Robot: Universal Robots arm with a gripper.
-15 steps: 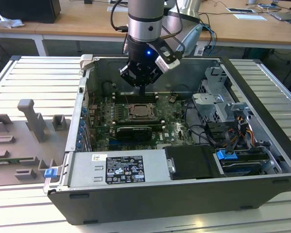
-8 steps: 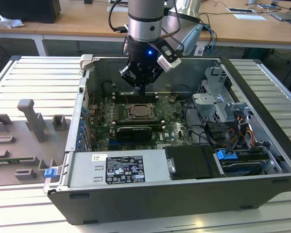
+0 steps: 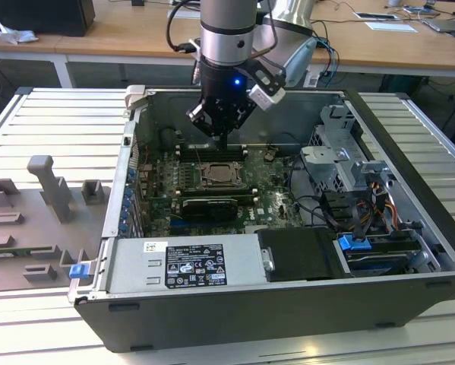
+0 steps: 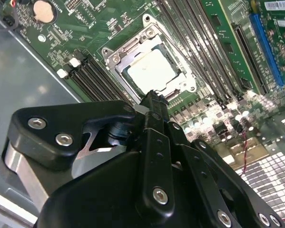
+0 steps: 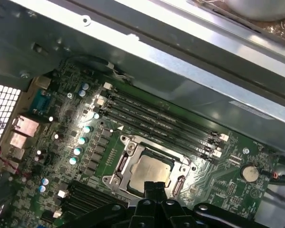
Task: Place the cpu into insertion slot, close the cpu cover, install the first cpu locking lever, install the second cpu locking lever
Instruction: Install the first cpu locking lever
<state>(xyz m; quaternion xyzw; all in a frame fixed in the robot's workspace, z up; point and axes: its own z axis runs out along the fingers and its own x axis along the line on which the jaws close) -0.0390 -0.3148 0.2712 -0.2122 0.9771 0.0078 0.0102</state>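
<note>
The tool (image 3: 222, 140) hangs just above the insertion slot (image 5: 116, 176) inside the open computer case (image 3: 288, 323), its fingers drawn narrow together and holding nothing. The cpu (image 4: 154, 71) lies in the slot, with the cpu cover (image 4: 180, 81) flat around it.

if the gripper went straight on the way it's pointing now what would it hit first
Probably the cpu cover, at the frame edge nearest the gripper, right beside the cpu. Depth is unclear, so it might land on the green board next to it.
</note>
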